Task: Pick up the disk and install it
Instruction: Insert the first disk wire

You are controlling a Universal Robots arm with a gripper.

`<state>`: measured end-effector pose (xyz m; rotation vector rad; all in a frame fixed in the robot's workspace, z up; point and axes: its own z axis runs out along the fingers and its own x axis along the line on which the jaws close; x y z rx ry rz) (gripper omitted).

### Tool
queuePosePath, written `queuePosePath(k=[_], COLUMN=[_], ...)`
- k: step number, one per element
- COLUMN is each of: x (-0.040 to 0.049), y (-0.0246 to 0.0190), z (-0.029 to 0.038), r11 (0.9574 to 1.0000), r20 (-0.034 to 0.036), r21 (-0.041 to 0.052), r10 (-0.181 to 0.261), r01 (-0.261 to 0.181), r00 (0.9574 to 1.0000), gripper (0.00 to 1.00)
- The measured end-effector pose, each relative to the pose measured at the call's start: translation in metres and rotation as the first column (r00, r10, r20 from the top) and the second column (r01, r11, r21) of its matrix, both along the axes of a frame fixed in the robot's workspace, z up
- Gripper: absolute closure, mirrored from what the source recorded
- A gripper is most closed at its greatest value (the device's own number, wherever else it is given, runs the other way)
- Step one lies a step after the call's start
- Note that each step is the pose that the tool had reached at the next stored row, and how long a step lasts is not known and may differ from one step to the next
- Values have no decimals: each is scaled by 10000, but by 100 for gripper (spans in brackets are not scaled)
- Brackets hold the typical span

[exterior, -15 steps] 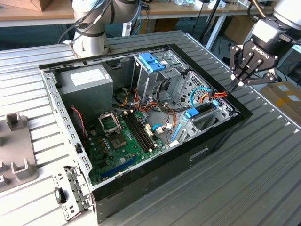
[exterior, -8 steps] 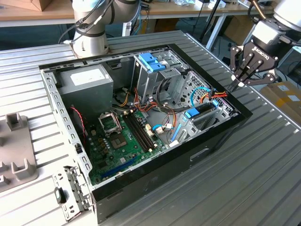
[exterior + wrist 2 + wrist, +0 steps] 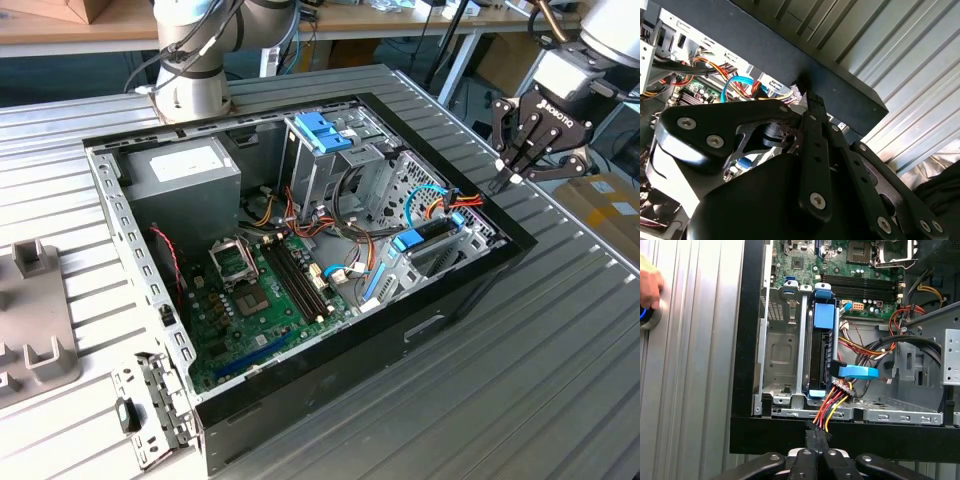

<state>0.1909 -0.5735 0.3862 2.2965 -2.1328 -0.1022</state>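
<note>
Disk (image 3: 821, 352) mostly hidden in bay; hand (image 3: 650, 287) cut by edge.

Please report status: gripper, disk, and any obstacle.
Gripper shut, empty, above the case's edge. Disk seated upright in its bay, cables loose. A hand rests on the table beside the case.

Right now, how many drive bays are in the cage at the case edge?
2, in the first wrist view: one holds the disk; the empty bay sits beside it, toward the case wall. Others may be hidden.

No text, label or number in these views can be read, except "ROBOTIQ" on the gripper.
</note>
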Motion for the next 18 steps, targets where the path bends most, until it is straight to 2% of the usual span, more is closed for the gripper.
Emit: queuePosePath(k=[2, 3, 4, 5, 7, 8, 9, 14, 18], x=[0, 0, 0, 0, 0, 0, 0, -1, -9], y=[0, 0, 0, 0, 0, 0, 0, -1, -23], z=[0, 0, 0, 0, 0, 0, 0, -16, -57], r11=[10000, 10000, 10000, 10000, 10000, 10000, 10000, 10000, 10000], r20=[11, 20, 29, 35, 46, 51, 56, 66, 66], r21=[0, 0, 0, 0, 0, 0, 0, 0, 1], r10=[-1, -1, -1, -1, 0, -1, -1, 0, 74], r01=[1, 1, 1, 1, 0, 1, 1, 0, -74], r00=[10000, 10000, 10000, 10000, 10000, 10000, 10000, 10000, 10000], gripper=[89, 83, 71, 71, 58, 58, 52, 52, 52])
